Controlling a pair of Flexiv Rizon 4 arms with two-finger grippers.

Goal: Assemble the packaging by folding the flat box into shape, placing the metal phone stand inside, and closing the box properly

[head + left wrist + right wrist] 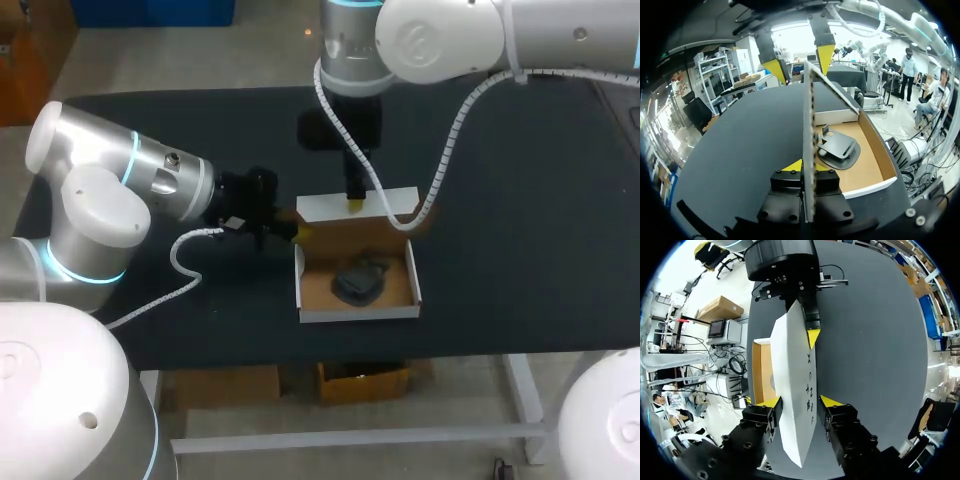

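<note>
The bench (520,250) has a matte black top that carries only the box and my 2 arms. The box (358,313) sits about midway along the bench, close to its front edge. It is white outside and brown cardboard inside, with its walls folded up and its top open. The metal phone stand (360,282) lies on the box floor, roughly central. It is dark grey, with a rounded base and a tilted plate rising from it. The lid (335,207) is a thin white panel standing up from the box's rear wall, toward the bench's far edge. The left gripper (806,167) comes in from the bench's left side and is clamped on the lid's left end, at the box's rear-left corner, with 1 yellow tip pressed to each face. The right gripper (800,401) hangs down from the far right over the lid's top edge. Its fingers are spread, 1 on each side of the panel, and are not pinching it.
</note>
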